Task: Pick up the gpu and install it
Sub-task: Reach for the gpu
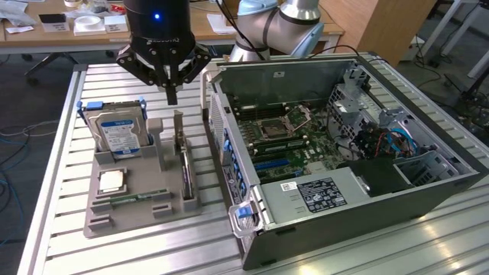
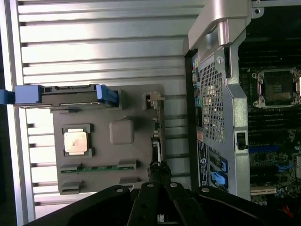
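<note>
The gpu (image 2: pixel 158 143) shows edge-on, its face hidden, one end behind the gripper (image 2: pixel 159 170).

One gpu (image 1: pixel 183 166), one hard drive (image 1: pixel 118 134), one processor (image 1: pixel 111 181), one memory stick (image 1: pixel 136 199), one computer case (image 1: pixel 367 224)

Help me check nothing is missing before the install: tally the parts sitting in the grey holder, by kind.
hard drive: 1
processor chip: 1
memory stick: 1
gpu: 1
Total: 4
</note>
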You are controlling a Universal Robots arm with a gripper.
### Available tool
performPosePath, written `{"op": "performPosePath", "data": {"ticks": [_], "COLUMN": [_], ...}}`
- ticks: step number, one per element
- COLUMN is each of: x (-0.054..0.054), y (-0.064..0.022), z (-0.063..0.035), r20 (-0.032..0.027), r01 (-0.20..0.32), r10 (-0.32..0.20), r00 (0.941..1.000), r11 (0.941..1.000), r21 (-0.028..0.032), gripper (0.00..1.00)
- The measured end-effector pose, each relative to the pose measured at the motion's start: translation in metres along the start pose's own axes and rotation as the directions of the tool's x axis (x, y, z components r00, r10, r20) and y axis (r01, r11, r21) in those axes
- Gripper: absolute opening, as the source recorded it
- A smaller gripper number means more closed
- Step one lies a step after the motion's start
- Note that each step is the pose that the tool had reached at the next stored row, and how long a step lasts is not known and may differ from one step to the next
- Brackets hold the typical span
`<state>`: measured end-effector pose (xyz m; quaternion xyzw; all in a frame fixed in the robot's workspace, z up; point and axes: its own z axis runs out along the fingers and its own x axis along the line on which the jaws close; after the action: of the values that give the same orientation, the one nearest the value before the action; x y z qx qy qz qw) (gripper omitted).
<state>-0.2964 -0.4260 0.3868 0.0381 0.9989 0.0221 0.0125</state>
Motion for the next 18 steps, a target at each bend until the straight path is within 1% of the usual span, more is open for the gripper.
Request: {"op": "performPosePath", "data": {"ticks": [10, 18], "x": [-0.0007, -0.0013], "y": [-0.0003, -0.0094], "z": [0.0003, 0.0004], "r20": [0.0000, 0.0000], "r01": [0.000, 0.000], "r10": [0.000, 0.000], "r00": [1.0000, 1.0000], "r11": [1.0000, 1.0000], "r21": [0.0000, 0.0000], "gripper": [0.11, 0.11]}}
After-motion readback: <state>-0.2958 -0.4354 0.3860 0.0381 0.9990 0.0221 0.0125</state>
